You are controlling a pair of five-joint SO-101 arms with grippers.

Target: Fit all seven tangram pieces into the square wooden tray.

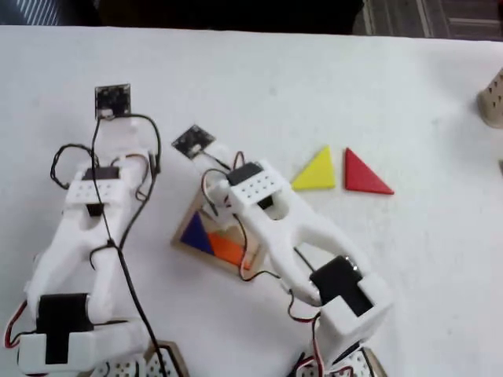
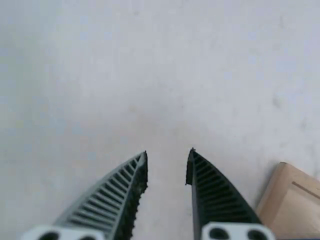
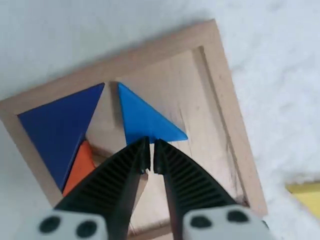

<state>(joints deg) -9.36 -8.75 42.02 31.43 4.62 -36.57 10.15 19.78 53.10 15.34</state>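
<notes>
The square wooden tray lies mid-table, under the right arm. It holds a dark blue triangle, an orange piece and a light blue triangle. My right gripper hangs over the tray, shut, with its tips at the light blue triangle's edge. A yellow triangle and a red triangle lie on the table to the right of the tray. My left gripper is open above bare table, with a corner of the tray beside it.
A pale perforated wooden object stands at the table's right edge. Loose black cables trail over the left arm. The white table stretches to the far side, and the yellow triangle shows just outside the tray.
</notes>
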